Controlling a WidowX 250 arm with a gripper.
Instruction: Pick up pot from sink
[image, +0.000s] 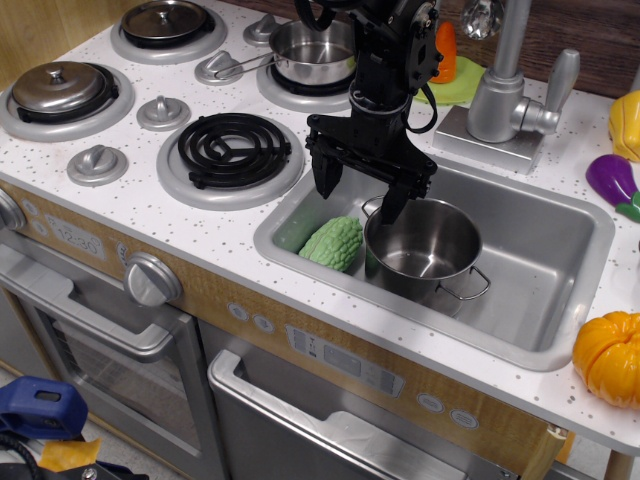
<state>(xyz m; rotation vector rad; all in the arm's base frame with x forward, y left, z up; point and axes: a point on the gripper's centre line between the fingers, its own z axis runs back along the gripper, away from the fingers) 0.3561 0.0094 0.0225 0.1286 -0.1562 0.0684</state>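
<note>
The pot (422, 250) is a shiny round steel pot with two wire loop handles. It stands upright and lidless in the silver-grey sink (560, 250), near its middle. My black gripper (358, 196) hangs open just above the sink's left part. One finger (326, 180) is over the sink's left part and the other finger (392, 205) is at the pot's far-left rim. It holds nothing. A bumpy green vegetable (333, 243) lies in the sink, touching the pot's left side.
A tap (505, 95) stands behind the sink. A steel saucepan (315, 52) sits on the back burner, lidded pots (62, 88) on the left burners. A black coil burner (233, 150) is left of the sink. An orange pumpkin (610, 357) and purple aubergine (612, 180) lie at right.
</note>
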